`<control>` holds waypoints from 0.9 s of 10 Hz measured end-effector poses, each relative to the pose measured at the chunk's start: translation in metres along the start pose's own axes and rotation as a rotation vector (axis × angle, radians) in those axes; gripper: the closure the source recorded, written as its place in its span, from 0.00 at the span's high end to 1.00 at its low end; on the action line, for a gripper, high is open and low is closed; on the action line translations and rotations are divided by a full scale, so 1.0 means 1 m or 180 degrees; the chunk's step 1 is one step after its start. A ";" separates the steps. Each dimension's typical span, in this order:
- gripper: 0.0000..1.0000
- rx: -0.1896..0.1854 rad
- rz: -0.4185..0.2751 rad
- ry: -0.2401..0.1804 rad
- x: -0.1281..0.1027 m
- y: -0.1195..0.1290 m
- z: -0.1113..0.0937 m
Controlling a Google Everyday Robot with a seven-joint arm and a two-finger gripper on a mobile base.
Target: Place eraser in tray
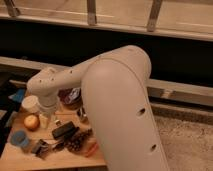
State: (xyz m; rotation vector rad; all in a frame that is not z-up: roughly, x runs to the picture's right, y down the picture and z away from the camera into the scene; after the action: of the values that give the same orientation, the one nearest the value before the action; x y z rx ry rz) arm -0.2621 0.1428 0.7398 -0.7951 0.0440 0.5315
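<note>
The eraser (64, 130), a flat black block, lies on the wooden table (60, 161) near its middle. My gripper (45, 120) hangs below the white wrist at the left of the table, just left of the eraser and a little above the tabletop. It does not appear to hold the eraser. The green tray is hidden behind my big white arm, which fills the middle and right of the view.
A red-brown bowl (70, 97) stands behind the eraser. A white cup (30, 103), an orange round thing (31, 122) and a blue cup (19, 138) are at the left. A pinecone (79, 141), a red item (91, 149) and a metal clip (40, 148) lie in front.
</note>
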 end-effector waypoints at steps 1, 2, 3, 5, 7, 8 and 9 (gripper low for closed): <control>0.73 0.0003 0.0010 0.0008 0.000 -0.001 0.000; 0.73 0.0000 0.0015 0.0060 0.000 -0.002 0.004; 0.73 0.0019 0.0012 0.0142 0.000 -0.001 0.013; 0.73 0.0046 0.0026 0.0216 0.006 -0.001 0.033; 0.73 0.0039 0.0085 0.0246 0.013 -0.006 0.047; 0.73 0.0026 0.0102 0.0243 0.015 -0.005 0.053; 0.73 0.0014 0.0132 0.0220 0.019 -0.009 0.056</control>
State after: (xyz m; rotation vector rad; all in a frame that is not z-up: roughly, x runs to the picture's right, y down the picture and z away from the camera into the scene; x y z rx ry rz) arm -0.2508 0.1845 0.7808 -0.8094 0.1255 0.5429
